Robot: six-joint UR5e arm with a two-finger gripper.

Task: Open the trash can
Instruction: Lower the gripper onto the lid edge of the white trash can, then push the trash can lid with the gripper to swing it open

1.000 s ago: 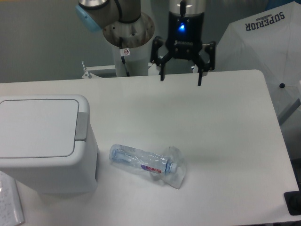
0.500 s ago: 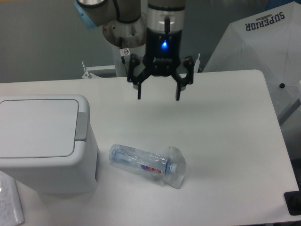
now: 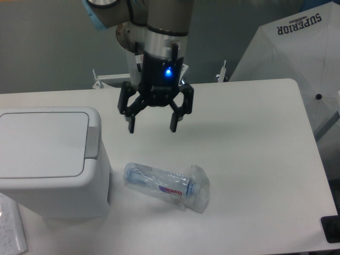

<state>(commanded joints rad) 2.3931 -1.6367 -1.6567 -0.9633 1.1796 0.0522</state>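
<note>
The hand (image 3: 152,123) hangs above the white surface (image 3: 255,138) with its two dark fingers (image 3: 131,121) spread wide, and there is nothing between them, nothing touched. A blue light glows on the black body just above the fingers, and the fingertips point down toward the surface, in the air (a faint shadow lies beneath them).

Over at the left edge sits the trash can (image 3: 50,159), a boxy white bin with rounded corners. Its flat rectangular lid (image 3: 42,143) lies shut and level on top, and the grey push-button strip (image 3: 92,142) runs along the lid's right side. The hand is apart from the bin, up and to its right, nearer the back of the surface.

In front of the hand, just beside the bin's right wall, a crushed clear plastic bottle (image 3: 167,186) lies on its side, with a label showing near its cap end. A white umbrella (image 3: 297,58) with dark lettering stands off at the right, behind the surface.
</note>
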